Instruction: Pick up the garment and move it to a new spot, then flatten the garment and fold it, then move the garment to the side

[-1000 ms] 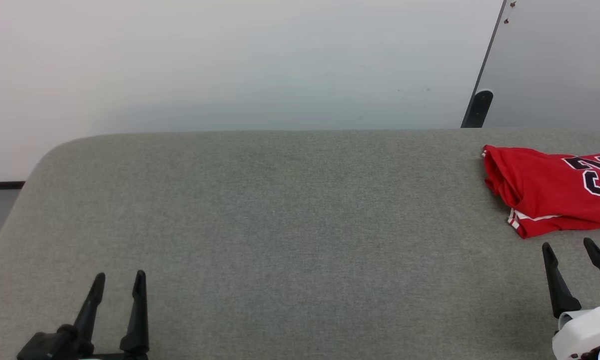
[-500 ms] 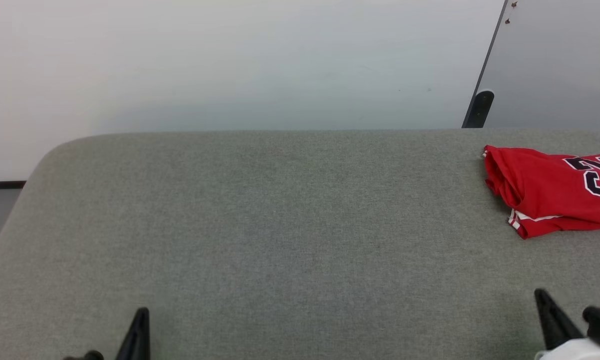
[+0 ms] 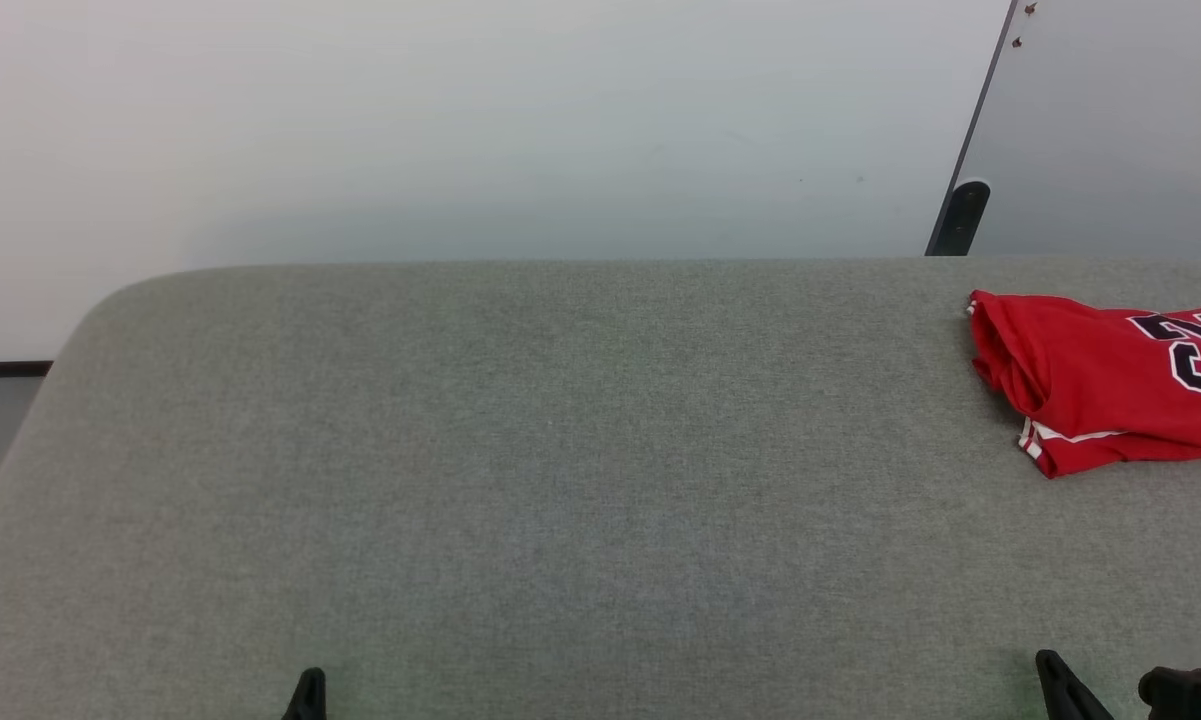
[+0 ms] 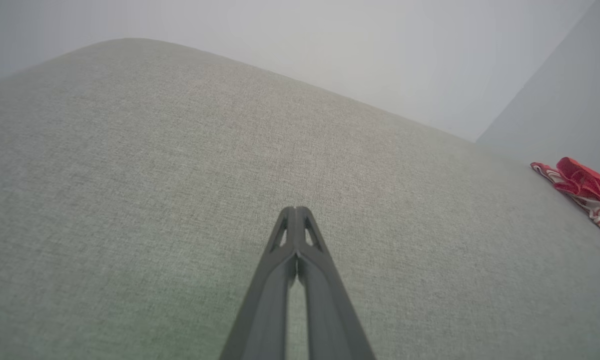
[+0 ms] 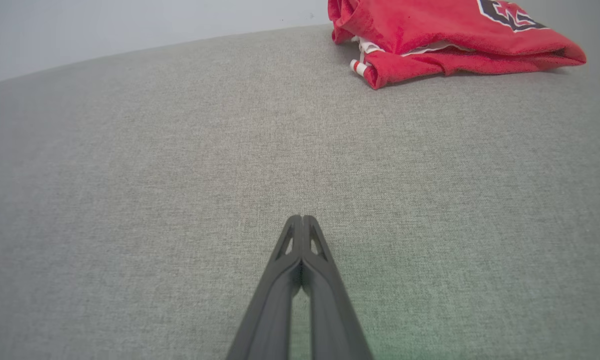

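The garment [image 3: 1100, 390] lay on the far right of the grey padded surface [image 3: 560, 450], cut off by the head view's right border; it was a compact, layered bundle with the black number print facing up and a red-and-white striped hem showing at its near left corner; that shape and spot suggested the folding and the move to the side were done. From the right wrist view, its folded edges were stacked fairly evenly, so it would probably hold its form if left alone. The right gripper [image 5: 302, 218] pointed across bare fabric with the bundle well ahead and to one side, its fingers pressed together on nothing; the left gripper [image 4: 296, 210] was likewise closed and empty, well apart from the garment, over the open middle of the surface. Both sat low at the near edge in the head view, likely because no grasp remained. Beyond stood a pale wall [image 3: 460, 120] and a grey panel [image 3: 1110, 120].
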